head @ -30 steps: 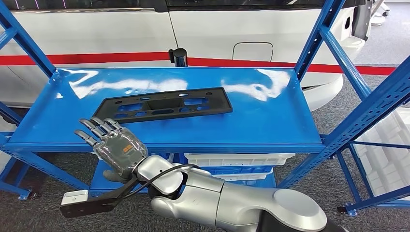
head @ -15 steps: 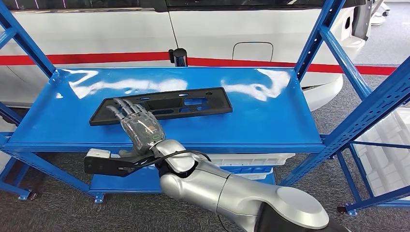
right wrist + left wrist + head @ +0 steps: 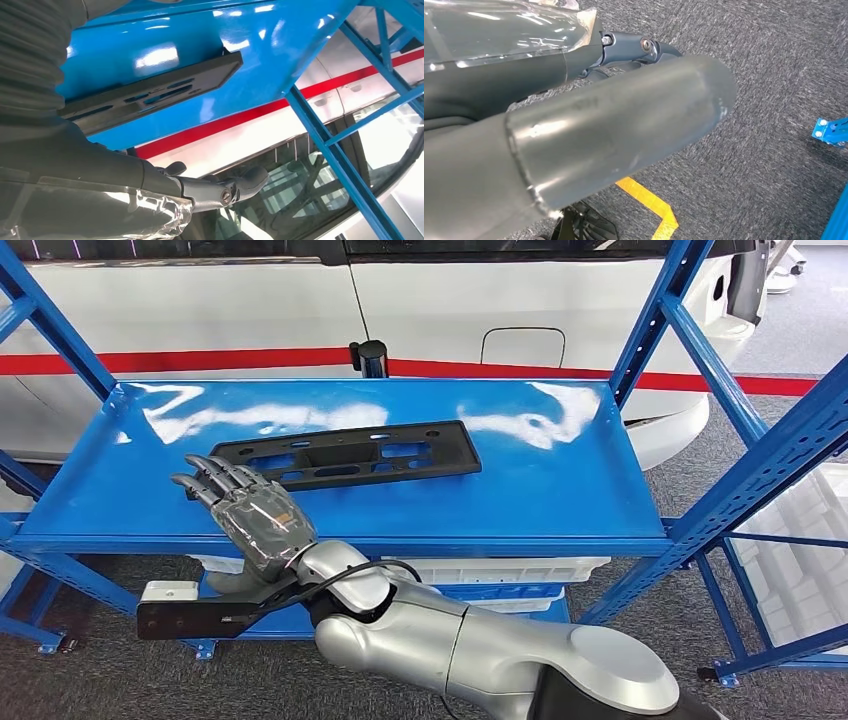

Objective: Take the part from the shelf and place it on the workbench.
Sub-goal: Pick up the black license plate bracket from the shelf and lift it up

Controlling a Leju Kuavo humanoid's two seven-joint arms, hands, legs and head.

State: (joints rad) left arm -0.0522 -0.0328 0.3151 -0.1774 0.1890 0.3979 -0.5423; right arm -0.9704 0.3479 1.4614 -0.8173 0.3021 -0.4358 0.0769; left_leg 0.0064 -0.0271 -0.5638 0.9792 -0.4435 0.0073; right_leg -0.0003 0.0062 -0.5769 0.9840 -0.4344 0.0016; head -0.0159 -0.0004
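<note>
a: so where is the part (image 3: 338, 454) sitting?

b: flat on the blue shelf (image 3: 560, 480), a long black plate with slots cut through it, lying a little left of the shelf's middle and angled slightly, its left end nearer the front edge. the right wrist view catches it too (image 3: 150, 90), lying on the same glossy blue surface.

a: and the right hand (image 3: 250, 515)?

b: reaching over the front edge of the shelf from below, back of the hand up, wrapped in clear film. its fingers (image 3: 205, 475) are stretched out and slightly spread, holding nothing. the tips lie at the part's left end; i cannot tell whether they touch it or hover just above.

a: the left hand?

b: i cannot tell how its fingers lie. the left wrist view looks down at grey carpet with a yellow floor marking (image 3: 651, 205).

a: anything else around the shelf?

b: under the top level, white plastic crates (image 3: 495, 570) sit on a lower level. blue slanted braces and uprights frame the rack (image 3: 700, 350) on the right. behind it stands a white vehicle (image 3: 450, 310) with a red barrier belt stretched in front of it. more white crates (image 3: 800, 560) show at the right, past the rack's frame.
</note>
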